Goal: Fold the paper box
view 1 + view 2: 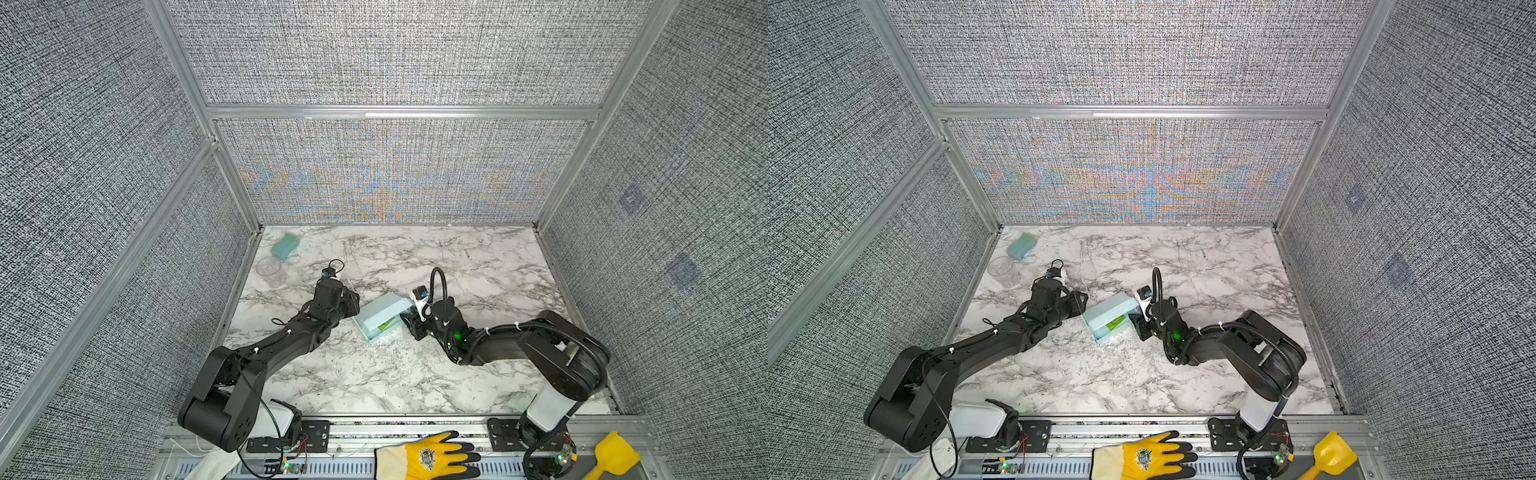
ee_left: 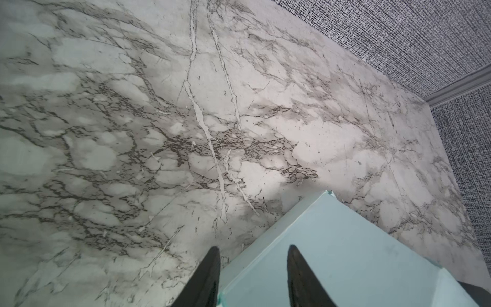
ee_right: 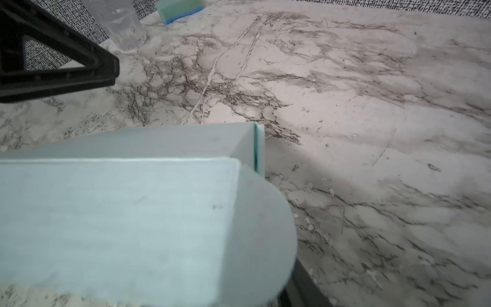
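While the paper box stands near the middle of the marble surface, my two claws are at its two ends. In both top views the box lies between them, turned slantwise, and a small lime-green brick shows inside the part that is not covered. My left claw is just beside the left end of the box. In the left wrist view its fingertips stand apart: one is beside the edge of the box, over the bare surface, and the other is over the pale blue panel. So this claw is released, with the edge of the box in the gap between the two tips. My right claw is at the opposite end, touching the box or almost touching it; which of the two I cannot tell. In the right wrist view the box fills much of the view, with one rounded flap sticking out at its end, and this claw is released. A clear glass and a teal sponge stand in the far left corner of the surface, well apart from the box.
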